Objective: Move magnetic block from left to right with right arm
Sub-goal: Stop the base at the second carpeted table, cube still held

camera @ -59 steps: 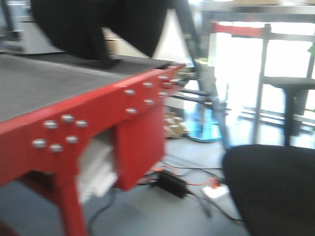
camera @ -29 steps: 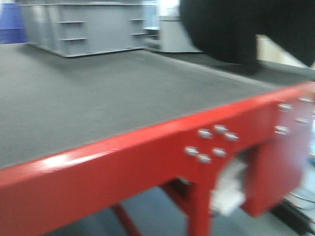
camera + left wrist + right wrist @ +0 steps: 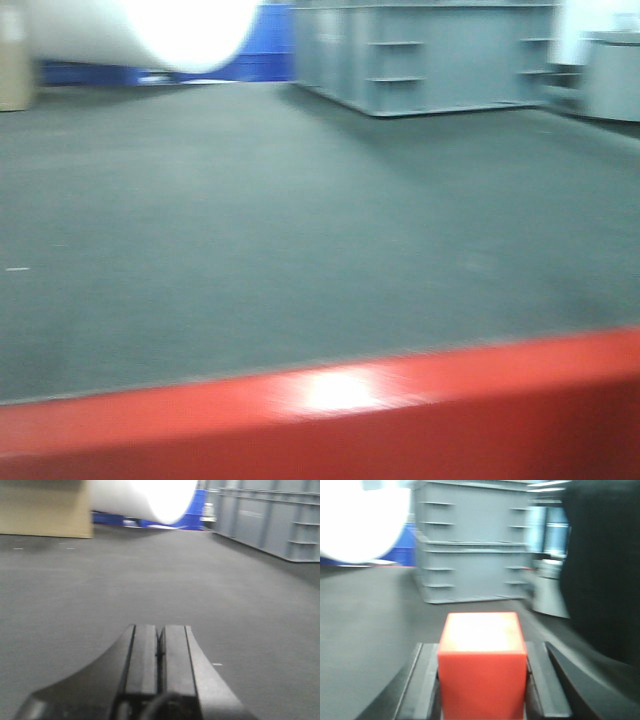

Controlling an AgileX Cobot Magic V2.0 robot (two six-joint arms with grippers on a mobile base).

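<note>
The magnetic block (image 3: 482, 672) is a plain red cube filling the lower middle of the right wrist view. My right gripper (image 3: 482, 645) is shut on it, one black finger pressed to each side face, above the dark table mat (image 3: 365, 625). In the left wrist view my left gripper (image 3: 160, 627) is shut with nothing between its fingers, low over the mat (image 3: 150, 580). Neither gripper nor the block shows in the blurred front view.
The table has a dark mat (image 3: 300, 220) and a red front edge (image 3: 350, 400). A grey crate (image 3: 440, 55) stands at the back right, a white roll (image 3: 150, 25) and blue bin (image 3: 265, 50) at the back left. A cardboard box (image 3: 45, 507) is far left. A black mass (image 3: 602, 570) is close on the right.
The front view has swung left, from the table's right corner, floor and chair to the tabletop and its red front edge. The black shape seen earlier is out of that view.
</note>
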